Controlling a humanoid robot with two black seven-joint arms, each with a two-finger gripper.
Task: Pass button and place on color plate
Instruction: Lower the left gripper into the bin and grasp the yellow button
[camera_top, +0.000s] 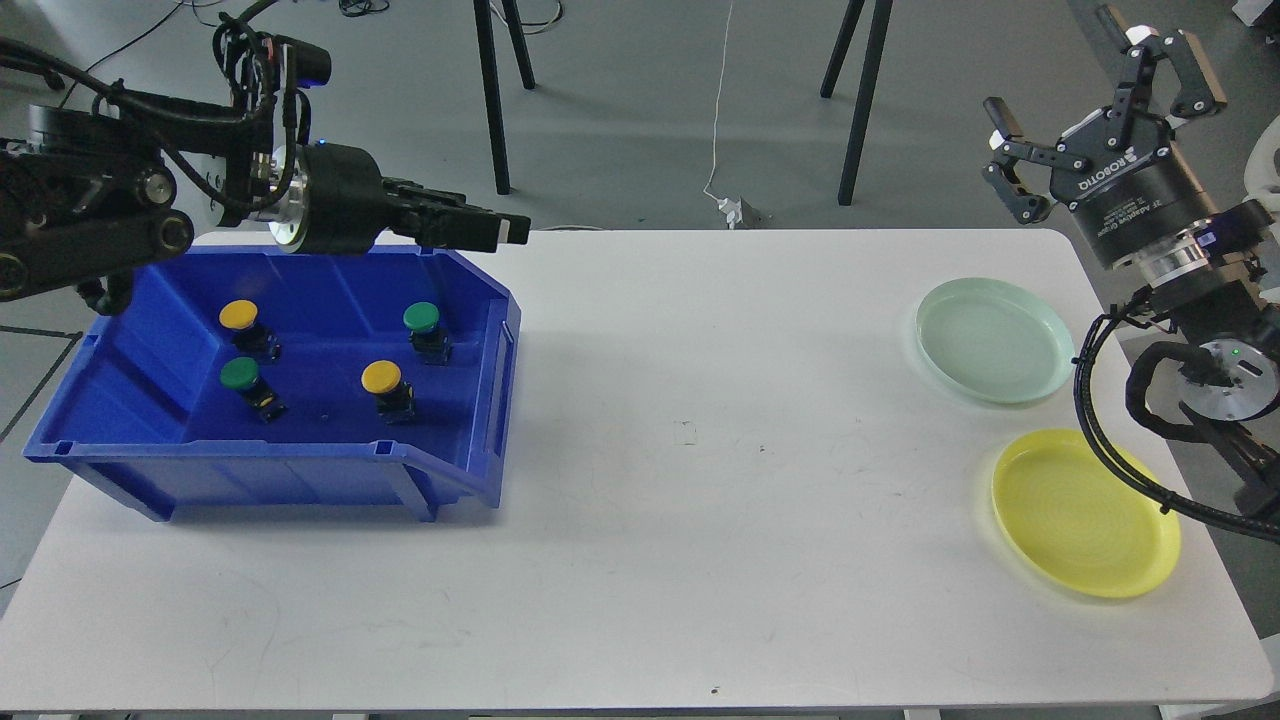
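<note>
A blue bin (450, 470) stands on the left of the white table and holds two yellow buttons (239, 314) (381, 377) and two green buttons (240, 374) (421, 317). My left gripper (505, 231) is above the bin's back right rim and points right. It is seen side-on, so its fingers cannot be told apart, and it holds nothing visible. My right gripper (1080, 80) is open and empty, raised behind the table's far right corner. A light green plate (995, 340) and a yellow plate (1085, 512) lie on the right, both empty.
The white table (700, 480) spans the view, with its right edge just past the plates. Black stand legs (855, 110) and a white cable (720, 120) are on the floor behind the table. My right arm's cable loop (1085, 400) hangs beside the plates.
</note>
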